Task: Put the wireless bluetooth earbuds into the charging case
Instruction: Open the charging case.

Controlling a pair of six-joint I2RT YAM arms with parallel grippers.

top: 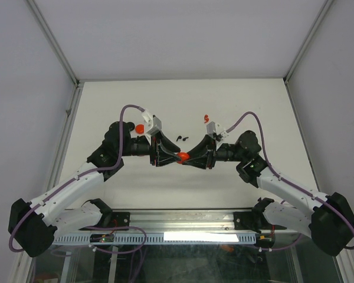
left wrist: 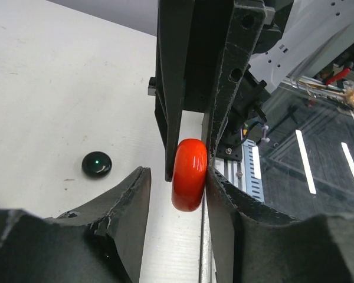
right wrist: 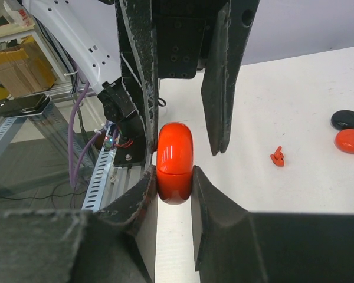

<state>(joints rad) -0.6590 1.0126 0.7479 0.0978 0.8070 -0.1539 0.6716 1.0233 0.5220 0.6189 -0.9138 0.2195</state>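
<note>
The red charging case (top: 182,156) hangs above the table's middle, closed and edge-on, where both grippers meet. In the right wrist view my right gripper (right wrist: 174,177) is shut on the case (right wrist: 175,162), both fingers pressed to its faces. In the left wrist view my left gripper (left wrist: 178,177) is open around the same case (left wrist: 189,174): one finger touches it and the other stands clear with a gap. Two black earbuds (top: 180,138) lie on the table just behind the grippers. A red earbud (top: 206,118) lies further back right, and the right wrist view shows another small red piece.
A round red disc (top: 140,127) lies behind my left gripper (top: 168,154). The right wrist view shows a black disc (right wrist: 346,119) and a red disc (right wrist: 350,140) side by side. A black disc (left wrist: 97,163) sits on the white table in the left wrist view. The metal rail (top: 183,221) runs along the near edge.
</note>
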